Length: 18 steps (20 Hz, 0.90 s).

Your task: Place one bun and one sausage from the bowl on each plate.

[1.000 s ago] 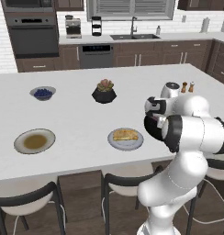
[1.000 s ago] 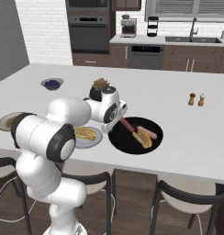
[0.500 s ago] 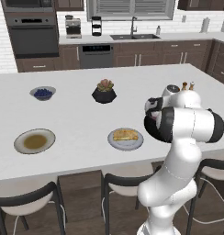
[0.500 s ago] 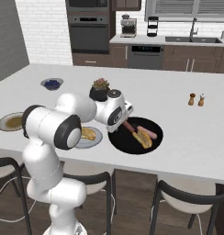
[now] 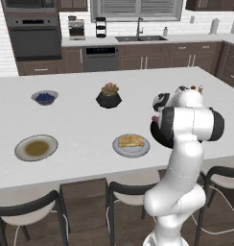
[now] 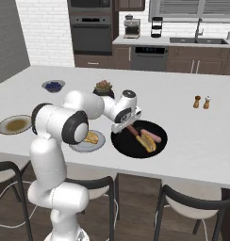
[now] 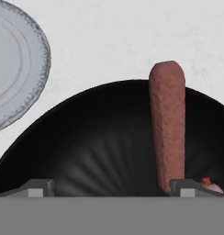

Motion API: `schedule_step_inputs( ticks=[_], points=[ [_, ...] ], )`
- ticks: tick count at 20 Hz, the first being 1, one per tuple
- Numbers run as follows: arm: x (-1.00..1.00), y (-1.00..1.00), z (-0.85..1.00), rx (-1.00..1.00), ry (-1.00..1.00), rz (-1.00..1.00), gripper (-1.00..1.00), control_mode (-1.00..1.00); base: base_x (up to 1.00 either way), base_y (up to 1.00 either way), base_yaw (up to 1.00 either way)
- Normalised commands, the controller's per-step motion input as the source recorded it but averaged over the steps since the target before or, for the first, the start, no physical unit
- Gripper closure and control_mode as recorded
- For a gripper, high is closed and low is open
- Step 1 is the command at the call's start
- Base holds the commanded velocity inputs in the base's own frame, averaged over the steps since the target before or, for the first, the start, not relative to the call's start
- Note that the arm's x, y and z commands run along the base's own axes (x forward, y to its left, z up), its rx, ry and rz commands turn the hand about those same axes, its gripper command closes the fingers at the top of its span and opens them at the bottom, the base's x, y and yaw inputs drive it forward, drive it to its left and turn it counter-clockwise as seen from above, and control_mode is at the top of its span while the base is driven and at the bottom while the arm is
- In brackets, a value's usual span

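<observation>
The black bowl (image 6: 124, 145) sits on the island right of the light grey plate (image 6: 99, 142). That plate carries one bun (image 6: 92, 137). In the bowl lie a second bun (image 6: 147, 142), a sausage (image 6: 154, 136) behind it and another sausage (image 6: 132, 130) at the left side. My gripper (image 6: 122, 125) hangs low over the bowl's left part. In the hand view the gripper (image 7: 109, 188) is open above the bowl (image 7: 95, 137), with the near end of a sausage (image 7: 167, 124) below the right fingertip (image 7: 182, 187). The olive-brown plate (image 5: 36, 147) lies bare far left.
A small grey bowl of blue berries (image 5: 44, 97) and a black plant pot (image 5: 109, 97) stand at the back of the island. Salt and pepper shakers (image 6: 201, 101) stand to the right. Stools line the near edge of the island.
The hand has shifted slightly to the right over the black bowl. The elbow has risen and folded closer in.
</observation>
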Motion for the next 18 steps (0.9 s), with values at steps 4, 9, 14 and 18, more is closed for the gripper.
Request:
schedule_step_inputs(
  ticks=[4, 9, 14, 18],
  points=[
    [0.14, -0.2, -0.04, 0.01, 0.05, -0.03, -1.0, -1.0, 0.0, 0.0, 0.0],
    [0.21, -0.01, -0.3, 0.0, 0.0, -0.05, -1.0, -1.0, 0.0, 0.0, 0.0],
    [0.21, 0.0, -0.3, 0.0, 0.0, -0.04, -1.0, -1.0, 0.0, 0.0, 0.0],
    [0.23, -0.02, -0.09, 0.0, 0.0, -0.04, -1.0, -1.0, 0.0, 0.0, 0.0]
  ],
)
